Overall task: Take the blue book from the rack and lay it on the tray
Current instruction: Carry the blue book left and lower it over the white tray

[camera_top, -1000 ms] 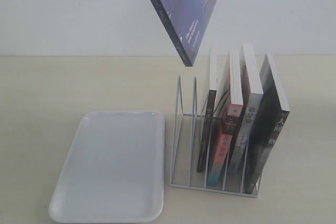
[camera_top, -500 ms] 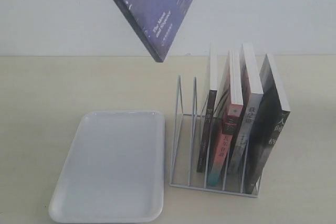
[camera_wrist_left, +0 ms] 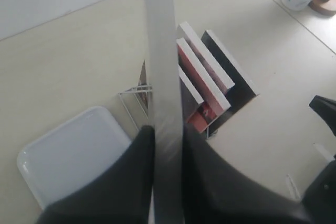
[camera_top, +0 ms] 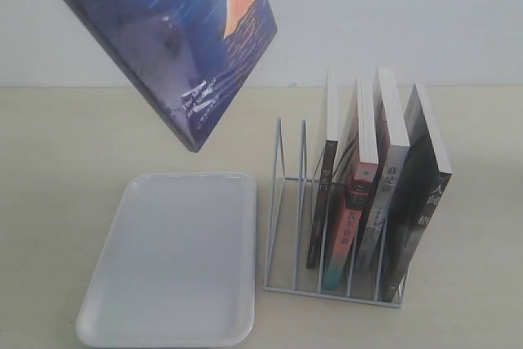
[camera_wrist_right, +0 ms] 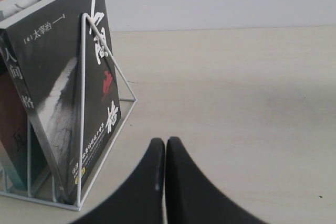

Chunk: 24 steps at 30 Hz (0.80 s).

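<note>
Blue book is out of the rack and up in the air, tilted, with the orange-moon cover facing the exterior camera. Its low corner hangs over the far end of the tray, not touching it. Left gripper is clamped on the book, one finger on each cover, page edge running up between them. Tray lies flat on the desk, just left of the rack, nothing on it. The rack's leftmost slot is bare. Its right slots hold four upright books: brown-spined book, red book, grey-spined book, black-covered book. Right gripper sits low over the desk, right of the rack beside the black-covered book, fingers pressed together, holding nothing.
</note>
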Each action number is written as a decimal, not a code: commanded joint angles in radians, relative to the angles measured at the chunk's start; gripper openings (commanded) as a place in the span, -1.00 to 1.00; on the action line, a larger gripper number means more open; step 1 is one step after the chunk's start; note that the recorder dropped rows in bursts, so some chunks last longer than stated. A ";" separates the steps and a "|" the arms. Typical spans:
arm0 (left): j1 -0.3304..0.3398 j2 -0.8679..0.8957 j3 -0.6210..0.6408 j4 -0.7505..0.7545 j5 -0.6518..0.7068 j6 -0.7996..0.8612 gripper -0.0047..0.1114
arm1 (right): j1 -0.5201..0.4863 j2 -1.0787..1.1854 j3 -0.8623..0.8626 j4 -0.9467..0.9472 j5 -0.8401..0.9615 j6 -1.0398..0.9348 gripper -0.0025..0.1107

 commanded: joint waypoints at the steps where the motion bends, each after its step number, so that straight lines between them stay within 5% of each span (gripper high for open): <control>1: 0.002 -0.039 0.068 -0.020 -0.035 0.052 -0.85 | -0.003 -0.004 -0.001 -0.004 -0.008 0.001 -0.96; 24: 0.002 -0.193 0.476 0.005 -0.035 0.309 -0.85 | -0.003 -0.004 -0.001 -0.004 -0.006 0.001 -0.96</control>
